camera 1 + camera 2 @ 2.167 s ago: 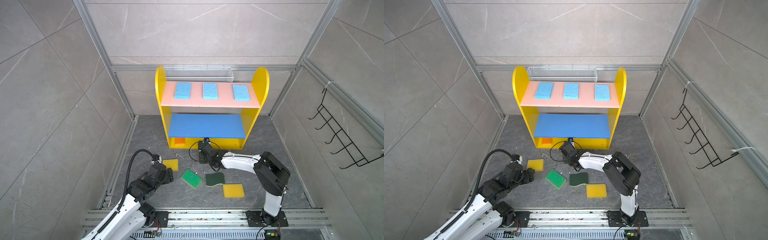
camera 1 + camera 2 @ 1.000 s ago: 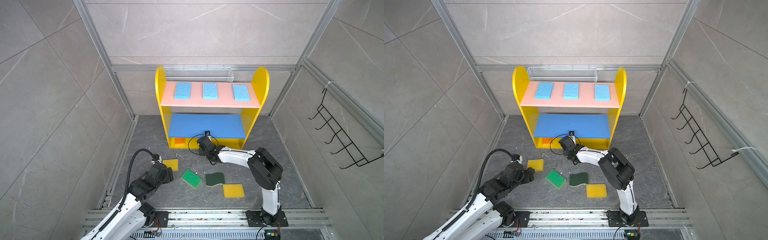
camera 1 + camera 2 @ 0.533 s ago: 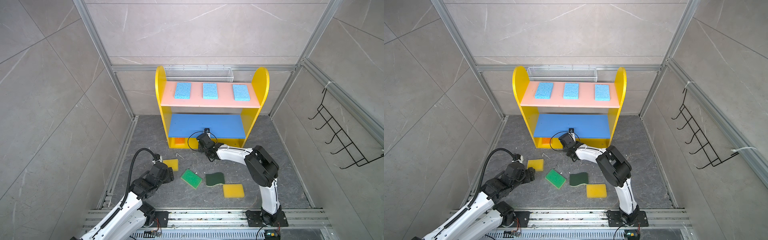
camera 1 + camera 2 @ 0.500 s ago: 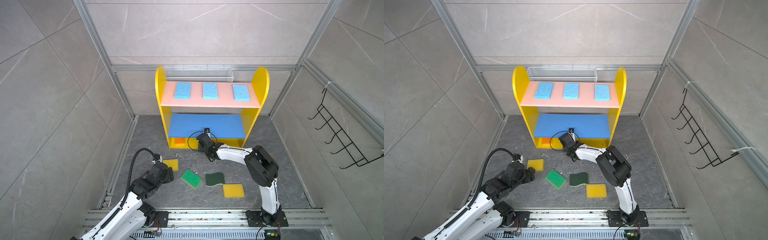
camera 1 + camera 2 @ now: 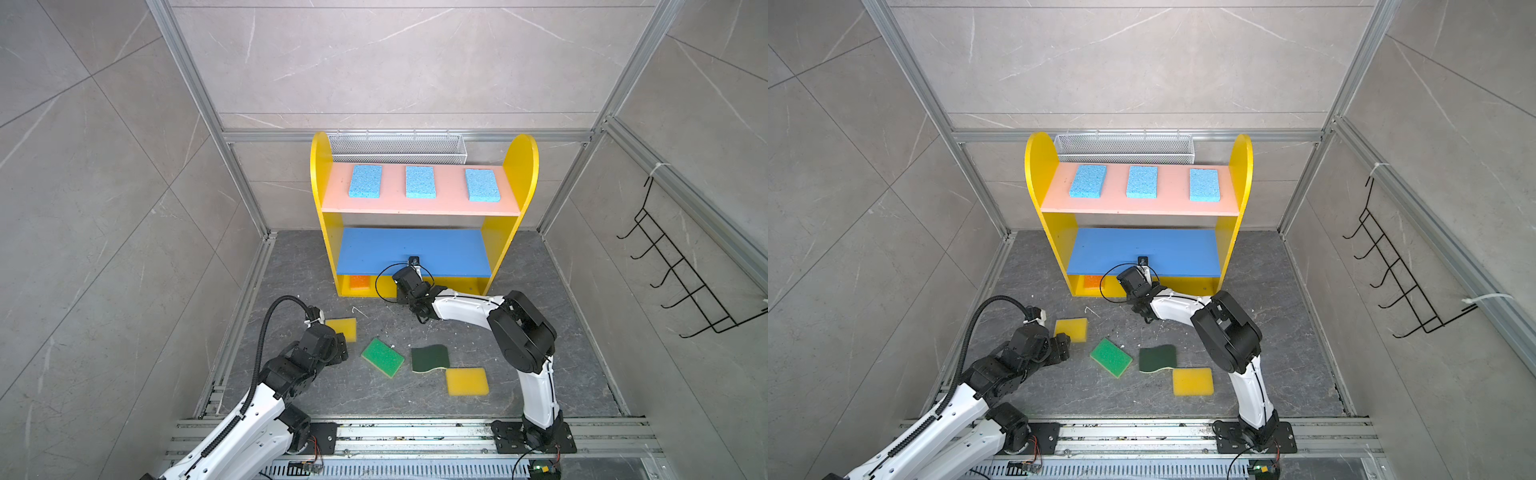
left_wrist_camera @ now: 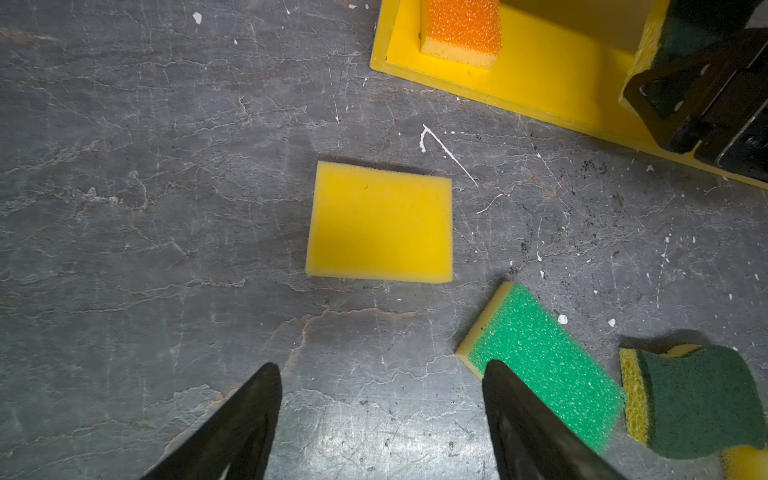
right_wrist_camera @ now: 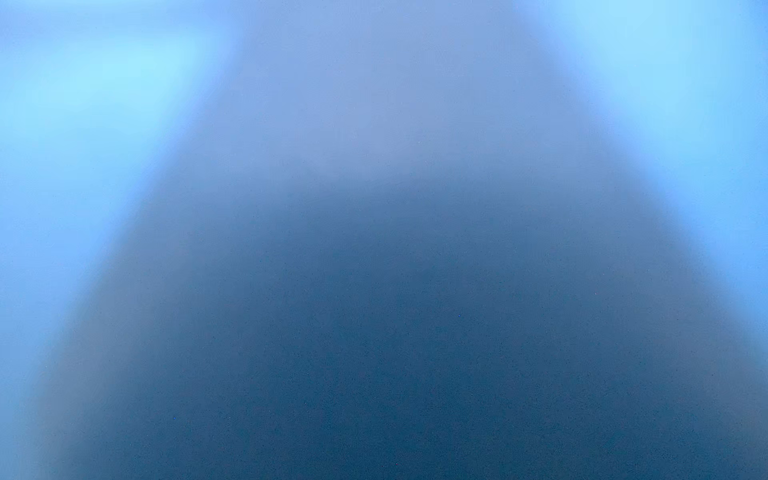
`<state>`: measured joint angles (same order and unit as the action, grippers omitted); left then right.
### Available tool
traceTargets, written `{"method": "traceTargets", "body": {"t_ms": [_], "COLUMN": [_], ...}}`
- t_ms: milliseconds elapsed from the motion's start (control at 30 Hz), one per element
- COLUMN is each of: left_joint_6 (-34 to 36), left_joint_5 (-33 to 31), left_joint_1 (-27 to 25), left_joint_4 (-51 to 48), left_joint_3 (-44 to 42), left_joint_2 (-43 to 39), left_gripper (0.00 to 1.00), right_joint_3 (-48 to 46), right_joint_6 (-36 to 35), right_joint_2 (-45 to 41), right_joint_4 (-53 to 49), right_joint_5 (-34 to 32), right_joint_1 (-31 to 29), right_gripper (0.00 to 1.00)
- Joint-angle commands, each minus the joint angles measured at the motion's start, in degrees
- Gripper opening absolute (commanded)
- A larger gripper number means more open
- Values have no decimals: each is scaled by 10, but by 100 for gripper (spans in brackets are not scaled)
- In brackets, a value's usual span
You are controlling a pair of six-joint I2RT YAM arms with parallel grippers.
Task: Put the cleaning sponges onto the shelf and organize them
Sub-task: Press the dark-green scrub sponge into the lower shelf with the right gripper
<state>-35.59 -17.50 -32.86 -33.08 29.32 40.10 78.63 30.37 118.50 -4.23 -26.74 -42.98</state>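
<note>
When looking down from above, biggest of all: a grey floor [image 5: 291, 266], matt, veined like stone. At its far edge, the shelf [image 5: 524, 166], smooth painted boards between rounded yellow side panels. Behind that, a white wire mesh basket [image 5: 397, 147]; well apart on the side wall, a black wire hook rack [image 5: 681, 264].

Under the overhanging blue board [image 5: 411, 249], the right gripper [image 6: 673, 58], fingertips hidden in both top views, nothing but blue blur in its own wrist view. Against one black finger, a dark-green scourer [image 6: 698, 25] over the yellow bottom tier; cannot tell whether clamped on it or merely touching.

Left gripper [image 6: 382, 363] spread apart, empty, just short of a flat yellow sponge [image 6: 380, 222].

Along the pink board [image 5: 449, 199], three porous light blue sponges [image 5: 420, 181], spaced apart. At the bottom tier's left end, an orange sponge [image 5: 359, 281].

Loose on the floor: a coarse bright green sponge [image 5: 382, 357], a wavy-edged second scourer [image 5: 430, 359], just beside it another yellow sponge [image 5: 467, 381]. Smallest, scattered white crumbs [image 6: 561, 319].
</note>
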Motion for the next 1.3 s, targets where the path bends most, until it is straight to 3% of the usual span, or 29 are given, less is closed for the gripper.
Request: {"method": "traceTargets", "body": {"t_ms": [0,1267], "left_joint_6": [9,1], "left_joint_5": [-11,-14], "left_joint_1": [-2,-2], "left_joint_4": [10,-33], "left_joint_3": [-4,20], "left_joint_2": [-4,-26], "left_gripper": [79,79], "right_joint_3": [-21,0], "right_joint_6": [-1,-5], "right_joint_2": [18,28], "right_joint_4": [-42,-70], "right_joint_5": [0,9], "right_joint_1": [3,11], "right_gripper": [61,72]}}
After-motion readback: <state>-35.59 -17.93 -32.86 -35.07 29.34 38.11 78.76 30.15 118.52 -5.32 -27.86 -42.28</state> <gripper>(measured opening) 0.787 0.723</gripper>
